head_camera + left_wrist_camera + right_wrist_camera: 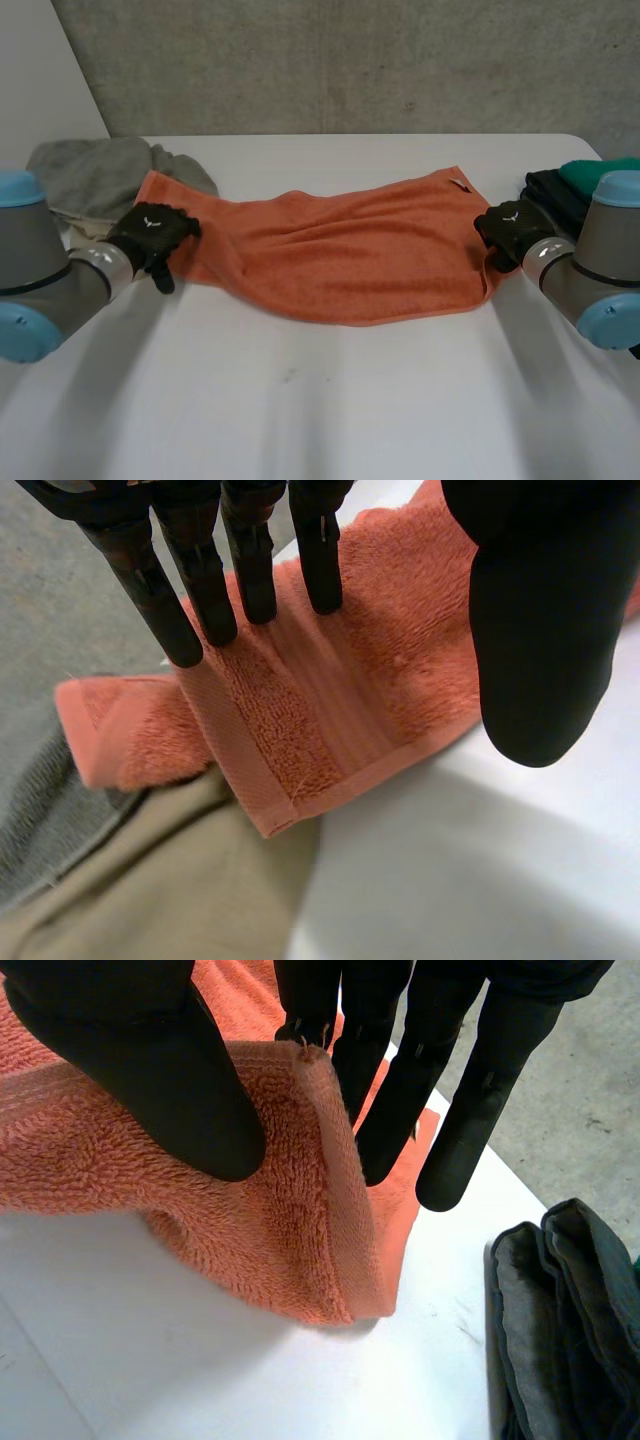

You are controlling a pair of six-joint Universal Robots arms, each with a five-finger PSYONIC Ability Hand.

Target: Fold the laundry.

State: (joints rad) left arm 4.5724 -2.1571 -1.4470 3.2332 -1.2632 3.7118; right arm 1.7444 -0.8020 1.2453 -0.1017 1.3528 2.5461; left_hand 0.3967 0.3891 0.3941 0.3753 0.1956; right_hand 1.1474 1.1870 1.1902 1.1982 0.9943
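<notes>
An orange towel (340,255) lies spread across the middle of the white table (320,400), its long axis running from side to side, one short end toward each arm. Its surface is rumpled, with soft creases near the middle, and a small tag shows at the far corner on the right. The left hand (150,235) is at the towel's left end. In the left wrist view its fingers (205,590) are straight and set down on the cloth just inside the hemmed corner, while the thumb (540,630) stands wide apart from them, so nothing is gripped. The right hand (512,232) is at the towel's right end. There the hemmed edge is raised off the table and caught between the thumb (150,1070) on its near face and the fingers (470,1120) behind it. A grey cloth (90,170) sits heaped at the far left, touching the towel's corner, with a beige cloth (170,880) beside it. Dark folded clothes (560,1320) and a green cloth (595,170) lie just beyond the right hand.
</notes>
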